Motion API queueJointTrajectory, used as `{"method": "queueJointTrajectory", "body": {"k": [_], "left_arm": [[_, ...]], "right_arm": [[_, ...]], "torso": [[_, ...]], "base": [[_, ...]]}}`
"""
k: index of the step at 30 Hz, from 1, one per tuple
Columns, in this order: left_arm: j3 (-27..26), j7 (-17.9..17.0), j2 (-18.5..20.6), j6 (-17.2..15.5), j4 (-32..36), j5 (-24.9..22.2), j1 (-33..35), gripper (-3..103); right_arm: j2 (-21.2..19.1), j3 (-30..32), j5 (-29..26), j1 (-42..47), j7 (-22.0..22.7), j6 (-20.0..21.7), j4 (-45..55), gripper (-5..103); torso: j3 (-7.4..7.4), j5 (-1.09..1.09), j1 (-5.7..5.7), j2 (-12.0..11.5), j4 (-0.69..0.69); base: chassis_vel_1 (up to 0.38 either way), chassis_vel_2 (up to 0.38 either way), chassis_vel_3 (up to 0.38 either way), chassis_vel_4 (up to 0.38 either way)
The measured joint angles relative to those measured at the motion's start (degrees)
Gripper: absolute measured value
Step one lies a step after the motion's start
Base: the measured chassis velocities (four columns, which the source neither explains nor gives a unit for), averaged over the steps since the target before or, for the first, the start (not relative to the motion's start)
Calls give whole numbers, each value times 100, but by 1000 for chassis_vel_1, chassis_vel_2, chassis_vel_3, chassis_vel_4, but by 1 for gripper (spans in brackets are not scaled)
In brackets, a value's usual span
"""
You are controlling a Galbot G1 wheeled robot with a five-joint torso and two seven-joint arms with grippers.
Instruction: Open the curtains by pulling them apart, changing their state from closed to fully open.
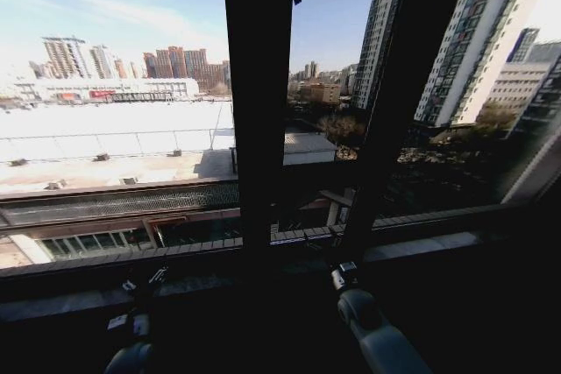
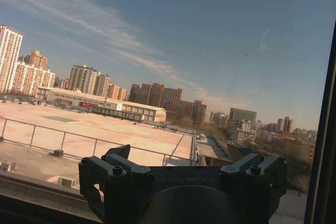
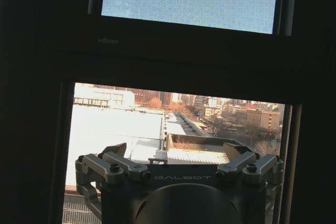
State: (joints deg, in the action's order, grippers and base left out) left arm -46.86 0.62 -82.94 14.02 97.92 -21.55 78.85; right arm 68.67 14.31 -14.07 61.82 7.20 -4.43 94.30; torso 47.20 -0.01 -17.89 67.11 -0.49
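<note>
The window is seen uncovered, with the black frame bars exposed and city buildings beyond. The curtains cannot be located in any view. The left end effector is held low before the left pane, fingers spread, nothing gripped. The right end effector is held low near the centre bars, fingers spread, likewise empty.

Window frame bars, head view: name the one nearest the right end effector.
The slanted bar, right of centre; the right end effector sits at its foot. The upright bar stands farther left.
</note>
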Motion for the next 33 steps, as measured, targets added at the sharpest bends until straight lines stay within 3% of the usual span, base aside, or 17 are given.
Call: {"method": "queueJointTrajectory", "body": {"k": [33], "left_arm": [[3,1,-1,-1,0,0,0,100]], "right_arm": [[-2,1,0,0,0,0,0,100]], "torso": [[0,2,0,-1,-5]], "base": [[-333,-332,334,332]]}}
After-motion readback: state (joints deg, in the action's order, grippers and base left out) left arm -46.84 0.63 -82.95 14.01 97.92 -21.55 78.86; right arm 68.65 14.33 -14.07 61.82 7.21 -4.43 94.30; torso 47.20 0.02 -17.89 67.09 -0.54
